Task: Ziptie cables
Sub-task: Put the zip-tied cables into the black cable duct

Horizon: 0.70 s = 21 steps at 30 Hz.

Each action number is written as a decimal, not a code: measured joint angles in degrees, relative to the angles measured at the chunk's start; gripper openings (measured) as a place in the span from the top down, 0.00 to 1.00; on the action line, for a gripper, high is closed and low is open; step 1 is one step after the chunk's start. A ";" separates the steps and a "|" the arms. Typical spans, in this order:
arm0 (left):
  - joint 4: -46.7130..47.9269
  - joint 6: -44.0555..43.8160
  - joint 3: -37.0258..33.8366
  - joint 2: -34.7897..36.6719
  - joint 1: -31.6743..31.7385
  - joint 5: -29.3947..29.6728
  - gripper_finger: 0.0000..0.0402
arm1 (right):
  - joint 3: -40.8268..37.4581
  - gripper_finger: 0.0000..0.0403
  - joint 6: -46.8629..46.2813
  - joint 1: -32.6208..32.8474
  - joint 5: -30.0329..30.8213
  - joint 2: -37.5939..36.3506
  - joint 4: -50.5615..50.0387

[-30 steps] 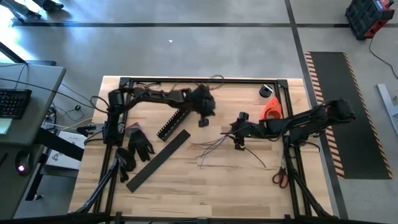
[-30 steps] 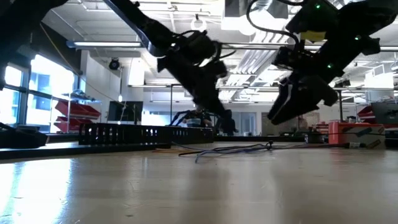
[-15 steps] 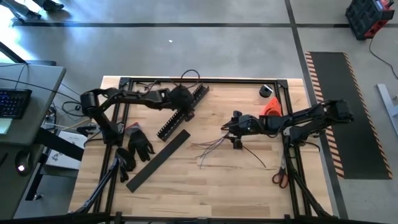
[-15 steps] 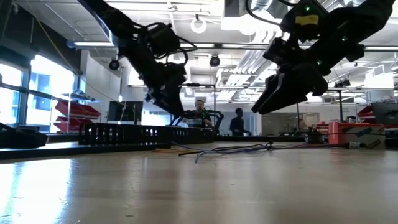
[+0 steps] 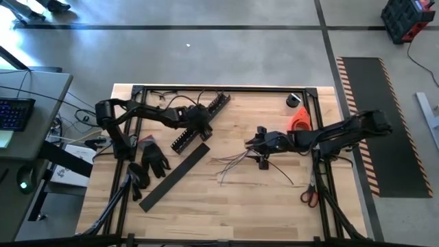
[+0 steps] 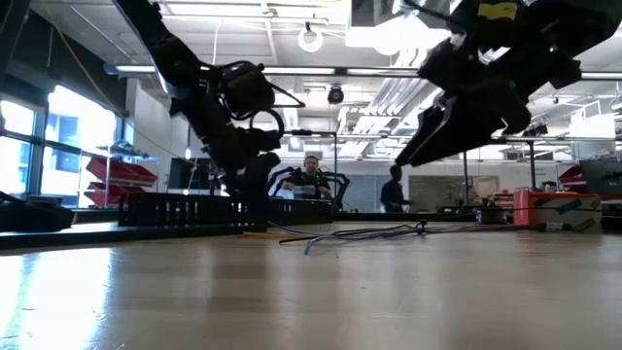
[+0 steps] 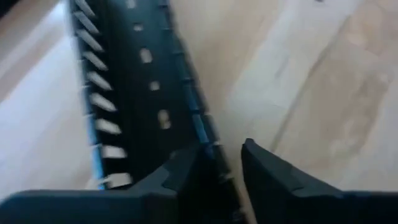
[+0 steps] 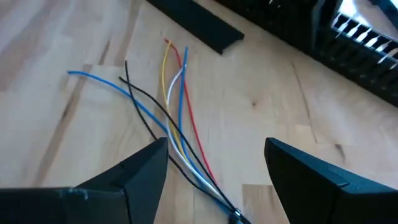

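Note:
The cables (image 5: 232,162) are a loose bundle of thin wires lying on the wood; the right wrist view shows blue, black, yellow, red and white strands (image 8: 176,118). My right gripper (image 5: 252,141) hangs open above their right end, clear of the table in the low view (image 6: 413,156). My left gripper (image 5: 197,127) is low over the black slotted channel (image 5: 199,120), near its middle. In the left wrist view its fingers (image 7: 221,171) stand narrowly apart on either side of one comb-toothed wall (image 7: 202,134). My left gripper comes down on the slotted channel from above, its fingers astride one side wall (image 7: 208,149). Whether the pads touch that wall I cannot tell. The channel lies flat on the table.
A flat black strip (image 5: 175,175) lies near the channel, with black gloves (image 5: 154,159) to its left. Red-handled scissors (image 5: 307,195), an orange object (image 5: 299,122) and a tape roll (image 5: 293,101) sit at the right. A black frame (image 5: 226,88) rims the table. People stand beyond it (image 6: 311,175).
My left gripper has swung from the table's far middle toward the left edge, then dropped onto the slotted channel. My right gripper has risen a little over the cables. The cables and the channel have stayed in place.

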<state>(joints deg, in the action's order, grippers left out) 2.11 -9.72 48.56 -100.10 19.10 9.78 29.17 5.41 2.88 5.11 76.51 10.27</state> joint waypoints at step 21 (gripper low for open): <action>-7.32 14.39 0.02 -1.50 -7.22 -10.64 0.99 | 0.00 0.37 -20.48 -3.83 9.25 -17.05 -34.55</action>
<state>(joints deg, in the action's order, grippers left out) -5.21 4.67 48.58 -101.60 11.88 -0.87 29.17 -15.07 -0.95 14.36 59.46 -24.27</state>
